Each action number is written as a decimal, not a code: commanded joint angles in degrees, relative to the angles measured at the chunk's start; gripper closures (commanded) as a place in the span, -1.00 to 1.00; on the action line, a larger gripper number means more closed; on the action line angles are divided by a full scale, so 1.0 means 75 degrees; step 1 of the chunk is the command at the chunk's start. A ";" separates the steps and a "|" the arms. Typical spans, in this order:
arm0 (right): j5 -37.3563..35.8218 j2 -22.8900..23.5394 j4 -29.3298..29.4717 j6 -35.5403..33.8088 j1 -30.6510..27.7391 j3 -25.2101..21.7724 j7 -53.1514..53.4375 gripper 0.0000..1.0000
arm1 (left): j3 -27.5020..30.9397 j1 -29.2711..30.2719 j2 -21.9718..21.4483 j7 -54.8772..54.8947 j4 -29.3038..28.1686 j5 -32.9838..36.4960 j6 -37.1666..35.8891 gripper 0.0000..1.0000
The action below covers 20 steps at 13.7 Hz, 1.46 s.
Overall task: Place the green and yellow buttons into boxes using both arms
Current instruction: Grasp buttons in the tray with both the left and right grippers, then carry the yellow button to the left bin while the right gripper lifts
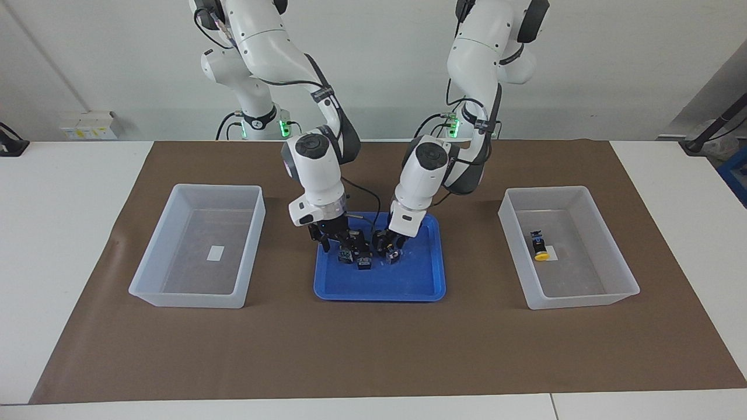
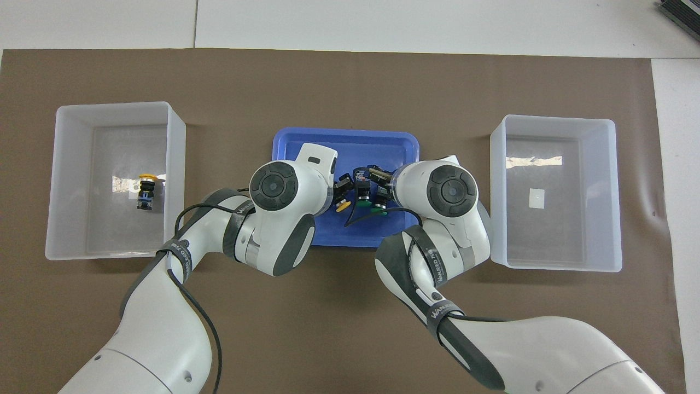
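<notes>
A blue tray (image 1: 379, 289) in the middle holds one yellow button (image 2: 342, 206) and two green buttons (image 2: 361, 203) (image 2: 378, 208), close together on their sides. My left gripper (image 1: 388, 249) is low in the tray, right over the yellow button's dark body; only the yellow cap peeks out under the wrist. My right gripper (image 1: 341, 242) is low over the green buttons' dark bodies (image 1: 345, 254). Another yellow button (image 1: 541, 246) lies in the clear box (image 1: 618, 268) at the left arm's end of the table.
A second clear box (image 1: 254, 233), at the right arm's end of the table, holds only a small white label (image 1: 216, 252). A brown mat (image 1: 373, 350) covers the table under the tray and both boxes. A black cable (image 2: 355, 218) hangs into the tray.
</notes>
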 commanded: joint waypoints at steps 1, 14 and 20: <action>0.0109 -0.0204 -0.0328 0.0156 0.0022 0.0030 0.0101 -0.80 | 0.0080 -0.0225 -0.0095 -0.0032 -0.0328 -0.0274 0.0349 0.40; 0.0132 -0.0239 -0.0504 0.0203 0.0023 0.0065 0.0077 -0.41 | 0.0080 0.1121 0.0151 0.0786 0.1966 -0.0238 -0.2084 1.00; 0.0144 -0.0275 -0.0539 0.0192 0.0186 0.0112 0.0018 0.12 | -0.0049 0.3228 -0.0200 0.3125 0.3152 -0.0390 -0.5025 1.00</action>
